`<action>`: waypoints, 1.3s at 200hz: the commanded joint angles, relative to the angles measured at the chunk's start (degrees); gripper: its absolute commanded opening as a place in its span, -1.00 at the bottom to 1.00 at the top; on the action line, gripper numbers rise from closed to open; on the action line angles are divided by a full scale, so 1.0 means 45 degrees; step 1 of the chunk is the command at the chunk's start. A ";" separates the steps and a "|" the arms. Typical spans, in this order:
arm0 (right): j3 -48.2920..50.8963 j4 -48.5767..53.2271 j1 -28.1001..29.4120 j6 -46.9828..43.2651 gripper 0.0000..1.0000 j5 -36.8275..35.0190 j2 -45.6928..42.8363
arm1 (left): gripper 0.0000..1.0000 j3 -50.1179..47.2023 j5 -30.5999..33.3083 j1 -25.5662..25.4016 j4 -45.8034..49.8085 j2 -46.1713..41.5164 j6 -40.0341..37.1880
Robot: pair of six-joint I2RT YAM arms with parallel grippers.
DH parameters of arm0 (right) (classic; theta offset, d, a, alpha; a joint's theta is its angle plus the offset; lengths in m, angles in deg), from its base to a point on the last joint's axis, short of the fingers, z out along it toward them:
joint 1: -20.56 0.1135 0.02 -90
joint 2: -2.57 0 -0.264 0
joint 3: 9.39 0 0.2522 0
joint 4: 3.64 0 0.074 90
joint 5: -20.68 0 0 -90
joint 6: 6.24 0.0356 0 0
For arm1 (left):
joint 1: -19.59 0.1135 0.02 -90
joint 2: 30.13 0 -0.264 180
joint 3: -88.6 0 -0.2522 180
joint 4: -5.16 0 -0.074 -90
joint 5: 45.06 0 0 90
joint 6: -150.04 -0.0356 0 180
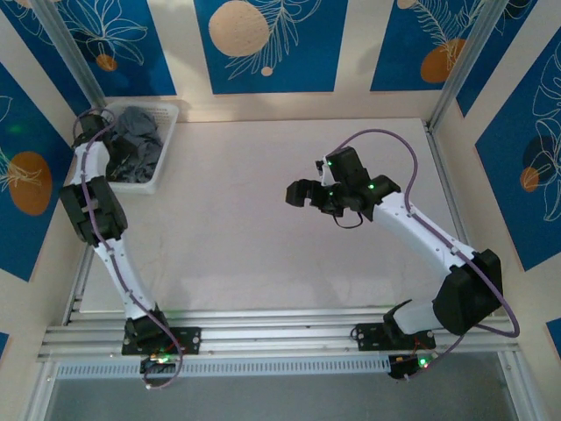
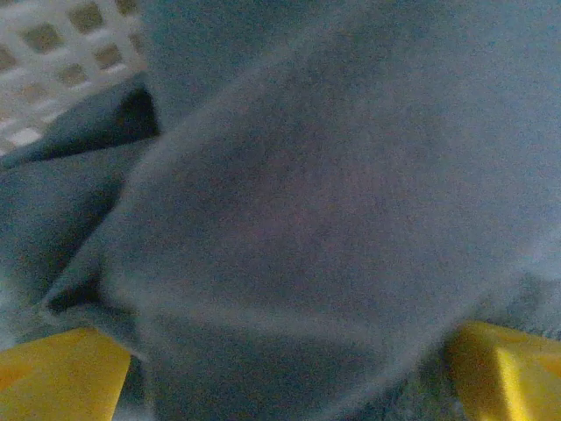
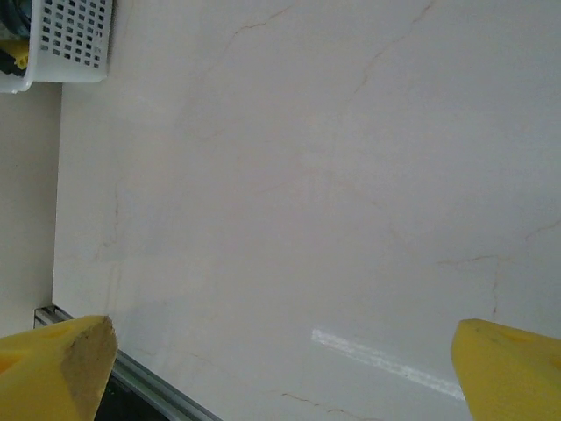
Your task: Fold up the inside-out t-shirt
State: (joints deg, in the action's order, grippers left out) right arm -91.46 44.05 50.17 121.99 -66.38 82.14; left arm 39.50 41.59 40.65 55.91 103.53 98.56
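Note:
The inside-out t-shirt lies crumpled as a slate-grey heap inside the white lattice basket at the table's far left corner. My left arm reaches over the basket from its near side. In the left wrist view, my left gripper is pushed down into the t-shirt. Its yellow fingers stand wide apart, and a thick fold of grey cloth bulges between them. My right gripper hovers open over the middle of the table. Bare tabletop is all that lies between its yellow fingertips.
Basket wall is visible behind the cloth. The basket also stands far off in the right wrist view. The pale marble-look table spreads between the arms. An aluminium rail runs along its near edge, and patterned walls enclose the other sides.

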 commanded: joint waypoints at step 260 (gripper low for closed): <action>0.2482 0.3053 -0.3045 0.0308 0.90 0.0284 -0.1448 | 0.55 -0.9540 -0.1485 -1.0576 -0.1870 -1.1041 -0.1746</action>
State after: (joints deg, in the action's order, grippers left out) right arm -83.35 50.56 35.42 123.83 -64.81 73.04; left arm 0.42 40.56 -3.16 47.02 54.64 85.23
